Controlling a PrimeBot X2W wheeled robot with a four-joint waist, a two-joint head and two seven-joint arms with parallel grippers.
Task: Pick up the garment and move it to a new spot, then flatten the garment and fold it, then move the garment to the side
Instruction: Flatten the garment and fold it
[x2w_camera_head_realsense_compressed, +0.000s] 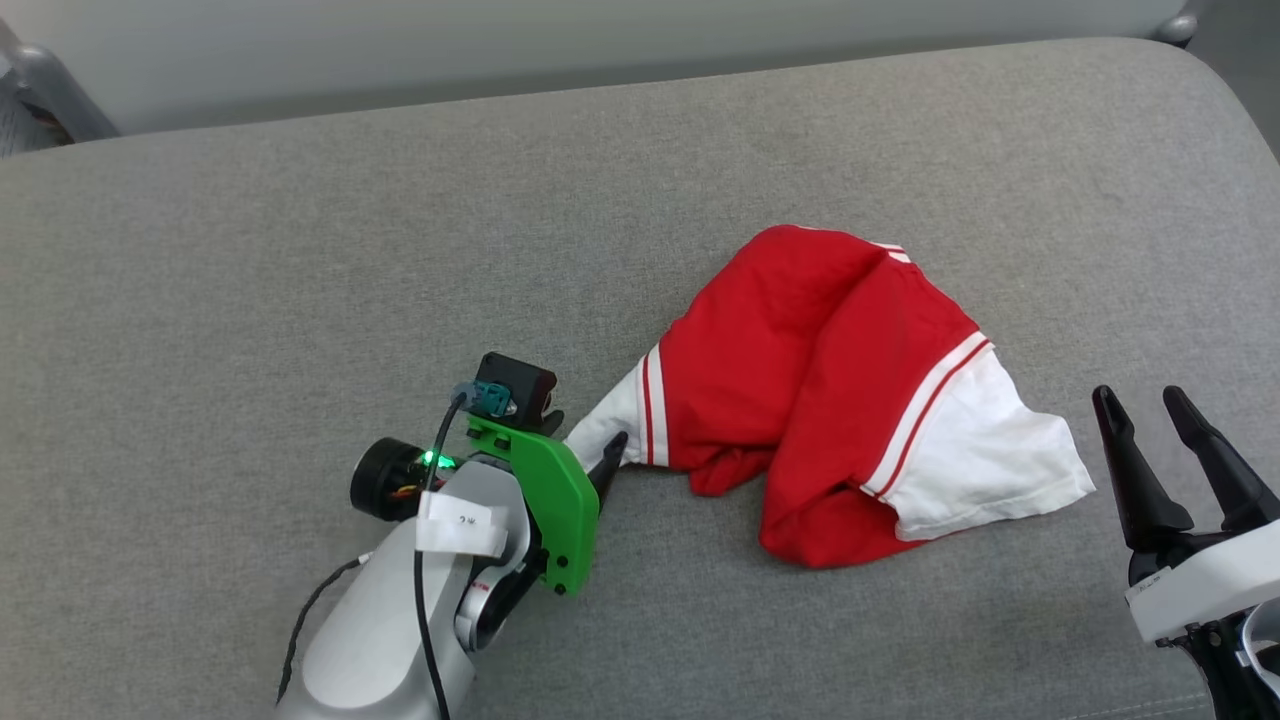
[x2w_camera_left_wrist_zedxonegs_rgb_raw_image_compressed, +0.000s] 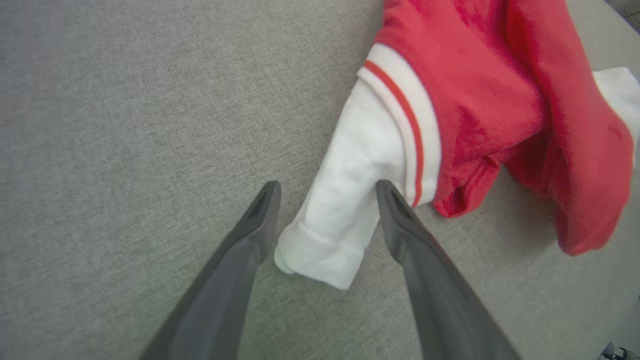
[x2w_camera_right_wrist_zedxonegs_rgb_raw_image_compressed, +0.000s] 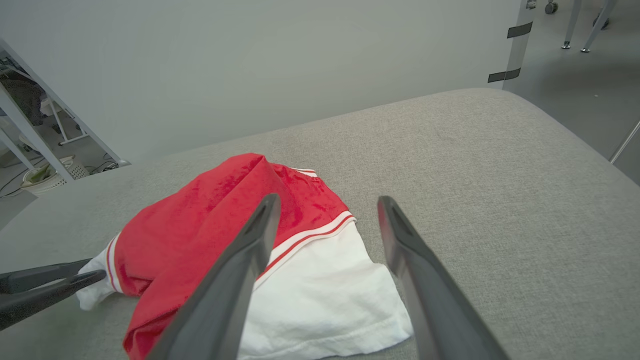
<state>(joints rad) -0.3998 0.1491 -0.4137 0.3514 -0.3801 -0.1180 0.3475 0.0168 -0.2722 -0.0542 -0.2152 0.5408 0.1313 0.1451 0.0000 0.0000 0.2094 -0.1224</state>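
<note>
Grey padded surface (x2w_camera_head_realsense_compressed: 300, 250) spans most of the head view, with a pale wall (x2w_camera_right_wrist_zedxonegs_rgb_raw_image_compressed: 250, 75) behind it in the right wrist view. The garment (x2w_camera_head_realsense_compressed: 800, 360) lies crumpled on the surface, centre to right of centre in the head view: red body bunched in a heap, not flat.

Left arm (x2w_camera_head_realsense_compressed: 400, 620) comes in from the bottom edge, left of centre, angled toward the garment. Left gripper (x2w_camera_left_wrist_zedxonegs_rgb_raw_image_compressed: 327, 186) is spread wide and straddles the near white sleeve (x2w_camera_left_wrist_zedxonegs_rgb_raw_image_compressed: 345, 200). One finger sits just beside the cuff, the other at the sleeve's far edge, and the cloth is not pinched.

Right gripper (x2w_camera_head_realsense_compressed: 1136, 397) is at the lower right of the head view, its fingers parted and holding nothing, just beside the garment and apart from it. The other white sleeve (x2w_camera_head_realsense_compressed: 980, 450) fans out flat toward it.

Red-and-white striped trim (x2w_camera_head_realsense_compressed: 925, 410) runs along that sleeve's seam. Green bracket (x2w_camera_head_realsense_compressed: 550, 500) sits on the left wrist. A small green light (x2w_camera_head_realsense_compressed: 430, 459) glows beside it.
</note>
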